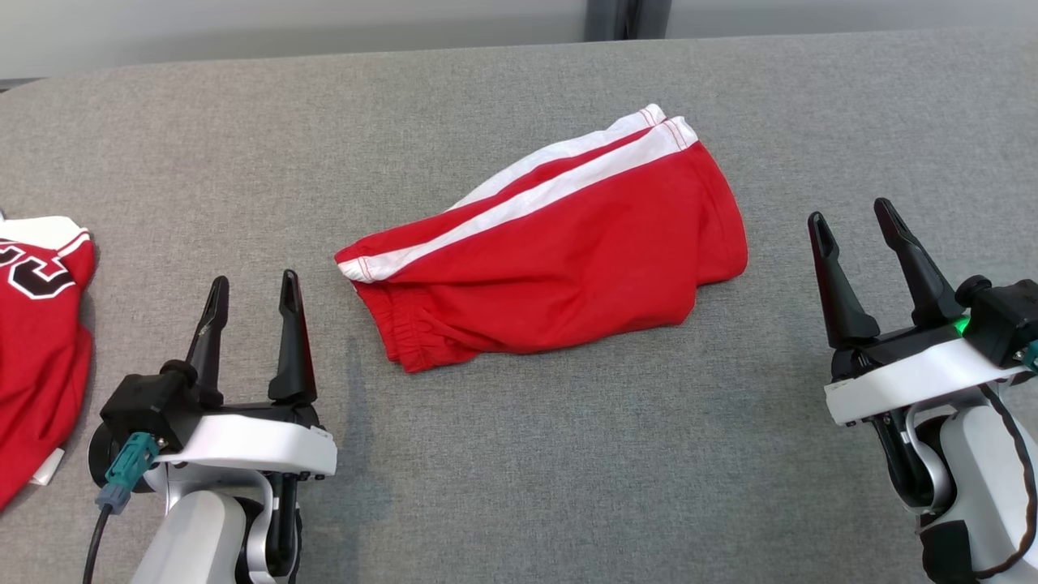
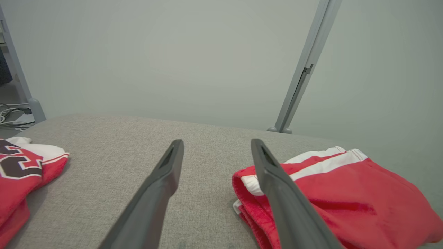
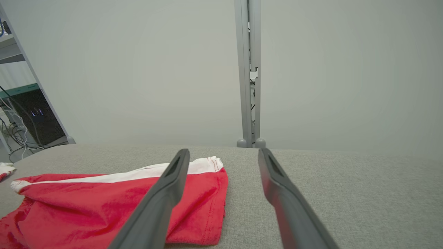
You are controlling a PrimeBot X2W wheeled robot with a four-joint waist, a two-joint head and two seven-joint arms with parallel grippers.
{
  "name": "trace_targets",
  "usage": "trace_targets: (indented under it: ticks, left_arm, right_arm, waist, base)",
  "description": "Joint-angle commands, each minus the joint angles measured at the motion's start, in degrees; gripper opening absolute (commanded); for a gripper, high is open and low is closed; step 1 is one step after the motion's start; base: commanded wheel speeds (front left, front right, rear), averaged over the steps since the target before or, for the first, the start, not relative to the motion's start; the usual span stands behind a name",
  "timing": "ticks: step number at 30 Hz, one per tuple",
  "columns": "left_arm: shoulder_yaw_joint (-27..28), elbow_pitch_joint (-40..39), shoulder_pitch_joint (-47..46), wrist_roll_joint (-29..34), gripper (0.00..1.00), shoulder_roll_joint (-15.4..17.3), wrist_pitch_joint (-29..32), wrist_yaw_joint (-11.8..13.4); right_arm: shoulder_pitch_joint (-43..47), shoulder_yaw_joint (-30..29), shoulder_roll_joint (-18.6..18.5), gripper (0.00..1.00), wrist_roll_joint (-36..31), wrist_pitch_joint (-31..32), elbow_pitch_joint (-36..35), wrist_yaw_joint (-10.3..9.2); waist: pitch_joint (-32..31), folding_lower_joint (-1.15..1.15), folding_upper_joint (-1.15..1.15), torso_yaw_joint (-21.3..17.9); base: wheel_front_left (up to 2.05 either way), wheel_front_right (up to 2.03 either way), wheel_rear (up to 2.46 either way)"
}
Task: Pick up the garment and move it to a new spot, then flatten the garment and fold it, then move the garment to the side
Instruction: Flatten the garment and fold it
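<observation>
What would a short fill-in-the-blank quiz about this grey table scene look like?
1. The red shorts have side stripes coloured ____.
2. The left gripper and right gripper both stand ____, holding nothing.
3. The jersey with black lettering lies on the robot's far ____ side.
Missing words: white; open; left.

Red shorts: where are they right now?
Head view: red shorts lie mid-table on the grey table, between the left gripper and right gripper, touching neither.
</observation>
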Motion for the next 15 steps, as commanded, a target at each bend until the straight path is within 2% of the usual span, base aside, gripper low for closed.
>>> trace_targets:
  ticks: [1, 8, 15]
  left_arm:
    - [0.1, 0.1, -0.8, 0.8, 1.00, 0.0, -0.3, -0.3]
    - [-0.7, -0.7, -2.6, 1.2, 1.00, -0.8, -0.3, -0.6]
    - [-1.5, -0.7, -5.1, 2.2, 1.00, -1.8, -0.3, -1.7]
  right_arm:
    - [-0.3, -0.3, -0.3, 1.00, 0.2, -0.2, 0.2, 0.02]
    - [-5.0, 1.3, -2.1, 1.00, 1.2, 0.3, 3.7, 0.02]
    - [-11.7, 5.9, -3.0, 1.00, 2.8, 2.0, 13.8, 0.02]
  waist:
    - [0.0, 0.00, 0.00, 0.2]
    - [3.2, 0.00, 0.00, 1.9]
    - [7.2, 0.00, 0.00, 4.5]
  base:
    - [0.00, 0.00, 0.00]
    - [0.00, 0.00, 0.00]
    - [0.00, 0.00, 0.00]
